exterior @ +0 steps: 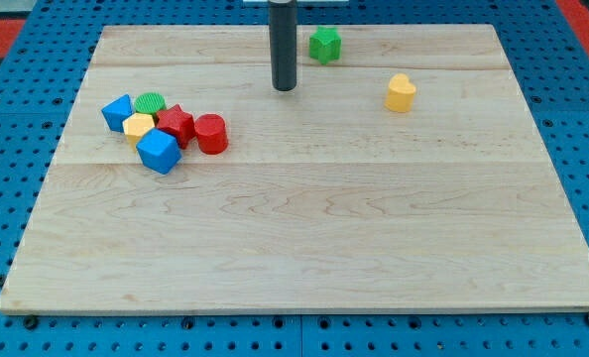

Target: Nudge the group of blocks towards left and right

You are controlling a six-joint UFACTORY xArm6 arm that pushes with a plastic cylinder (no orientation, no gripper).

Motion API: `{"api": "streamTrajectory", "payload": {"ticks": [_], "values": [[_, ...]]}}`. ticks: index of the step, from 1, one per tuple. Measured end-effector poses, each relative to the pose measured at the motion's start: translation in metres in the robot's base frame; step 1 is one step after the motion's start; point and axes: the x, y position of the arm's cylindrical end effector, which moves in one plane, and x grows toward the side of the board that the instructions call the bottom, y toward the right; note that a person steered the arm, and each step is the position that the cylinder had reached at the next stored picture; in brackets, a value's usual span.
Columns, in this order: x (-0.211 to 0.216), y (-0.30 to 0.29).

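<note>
Pale wooden planks make up the worktop (pixel 304 228), which lies on a blue perforated base (pixel 7 119) showing around its edges. Six blocks sit bunched together at about 9 o'clock on the board, toward the view's left. At the cluster's 10 o'clock edge is a blue block (pixel 117 112) with angled faces; just beside it, at the cluster's 12 o'clock, is a green cylinder (pixel 150 103) with a ridged top. A small yellow block (pixel 138 125) sits in the middle of the bunch, touching its neighbours. A red star-like block (pixel 175 125) is next to it on the view's right, and a red cylinder (pixel 211 134) closes the group at its 3 o'clock side. A blue cube (pixel 159 152) sits at the cluster's 6 o'clock, against the yellow and red pieces. Two blocks stand well apart from the group: a green block (pixel 324 45) at the board's 12 o'clock near the view's top, and a yellow heart-shaped block (pixel 401 93) at roughly 2 o'clock. The arm carries no gripper, only a dark rod; my tip (pixel 284 87) stands at about 12 o'clock on the board, well apart from the cluster at its 2 o'clock side, and near the green block, touching nothing.
</note>
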Motion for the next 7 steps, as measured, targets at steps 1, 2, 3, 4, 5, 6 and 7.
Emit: {"api": "streamTrajectory", "payload": {"ticks": [1,2,3,4,5,6,7], "values": [[0.003,-0.031],[0.012,-0.068],[0.013,-0.095],[0.022,-0.104],[0.027,-0.104],[0.044,-0.138],[0.045,-0.163]]}}
